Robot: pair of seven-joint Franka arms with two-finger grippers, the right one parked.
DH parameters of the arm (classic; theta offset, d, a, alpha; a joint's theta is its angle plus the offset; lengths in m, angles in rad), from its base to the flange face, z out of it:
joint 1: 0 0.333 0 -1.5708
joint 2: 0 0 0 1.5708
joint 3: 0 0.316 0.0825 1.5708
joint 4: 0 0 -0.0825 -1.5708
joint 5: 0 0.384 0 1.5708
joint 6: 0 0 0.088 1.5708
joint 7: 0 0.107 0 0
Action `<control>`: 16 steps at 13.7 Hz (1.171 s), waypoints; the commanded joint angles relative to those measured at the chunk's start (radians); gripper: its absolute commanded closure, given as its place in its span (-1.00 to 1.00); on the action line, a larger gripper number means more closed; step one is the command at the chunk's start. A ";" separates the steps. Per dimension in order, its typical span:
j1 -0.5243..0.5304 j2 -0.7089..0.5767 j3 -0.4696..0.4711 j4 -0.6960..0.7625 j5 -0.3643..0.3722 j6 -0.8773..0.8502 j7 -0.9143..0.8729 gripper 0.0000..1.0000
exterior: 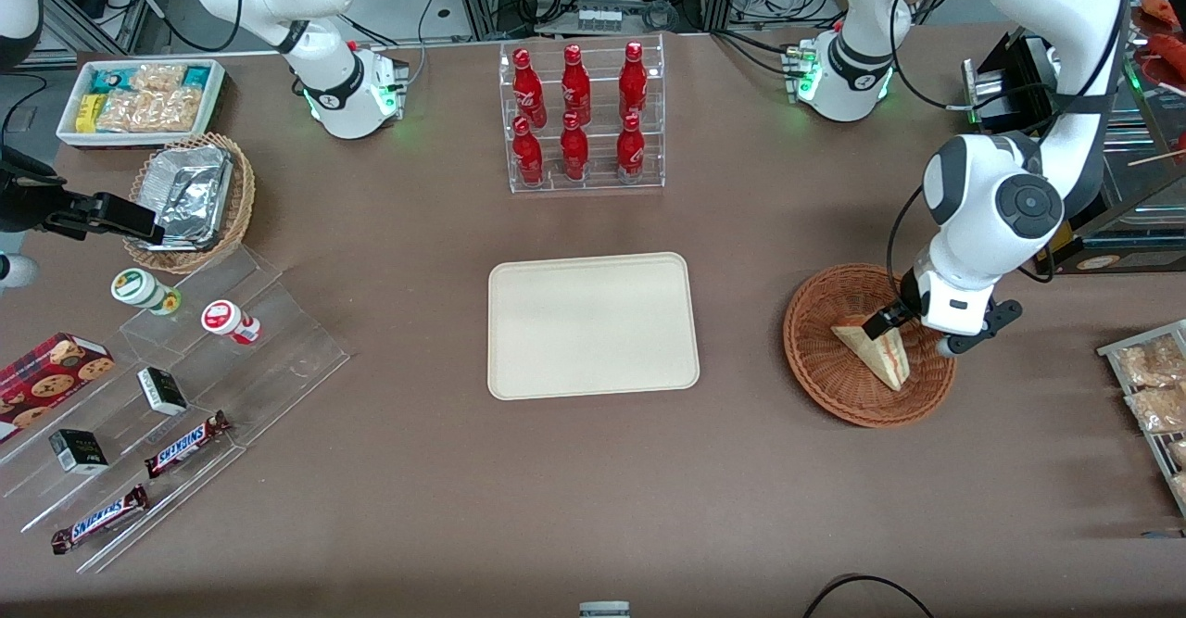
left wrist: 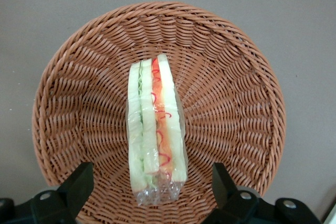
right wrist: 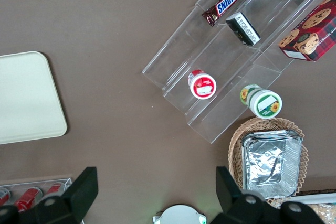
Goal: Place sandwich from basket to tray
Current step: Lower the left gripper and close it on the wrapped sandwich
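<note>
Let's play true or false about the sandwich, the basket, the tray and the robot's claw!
1. The sandwich lies in the basket. True.
2. The tray has a bottle on it. False: nothing is on it.
3. The gripper is open, fingers either side of the sandwich. True.
4. The sandwich is lifted clear of the basket. False: it rests on the weave.
5. The red bottles stand in the basket. False: they stand in a clear rack.

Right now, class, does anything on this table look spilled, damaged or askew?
Nothing stands out. The sandwich stands on edge in the basket, wrapped and intact, the open gripper straddling it; the tray lies bare.
</note>
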 commanded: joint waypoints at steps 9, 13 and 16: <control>-0.011 0.082 0.001 -0.007 0.017 0.095 -0.038 -0.97; -0.028 0.089 0.003 -0.007 0.017 0.096 -0.075 0.95; -0.033 0.076 0.004 -0.005 0.018 0.079 -0.077 1.00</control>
